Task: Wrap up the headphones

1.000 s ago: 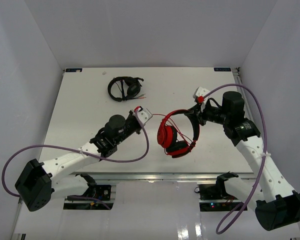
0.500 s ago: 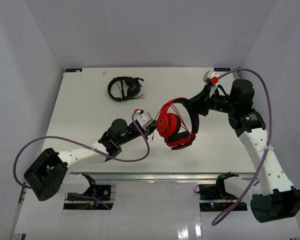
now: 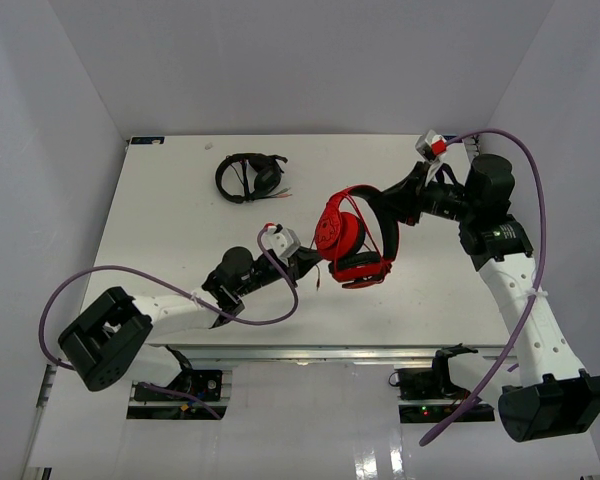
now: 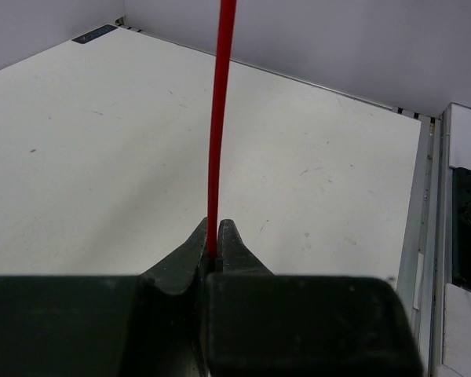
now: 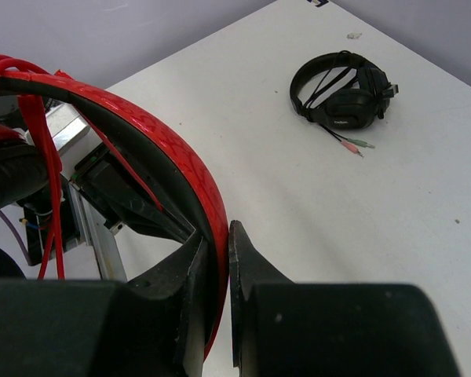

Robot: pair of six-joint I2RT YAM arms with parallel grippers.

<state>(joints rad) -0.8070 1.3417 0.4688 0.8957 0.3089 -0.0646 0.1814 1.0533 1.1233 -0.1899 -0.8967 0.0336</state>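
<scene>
The left gripper (image 4: 214, 229) is clamped shut on the cable (image 4: 220, 118); only the left wrist view shows it rising straight. The headphones (image 3: 355, 238), now higher than before, hang above the table (image 3: 160, 220), headband arching far, cups near. The right gripper (image 5: 217, 236) pinches the headband.

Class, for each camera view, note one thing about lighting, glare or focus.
Top external: even, diffuse light on the table, glare on the glossy surface below it. Left wrist: the left end effector is a dark, underlit mass; the red cable is crisp. Right wrist: the red headphones look soft near the lens; the black headphones are sharper.
</scene>
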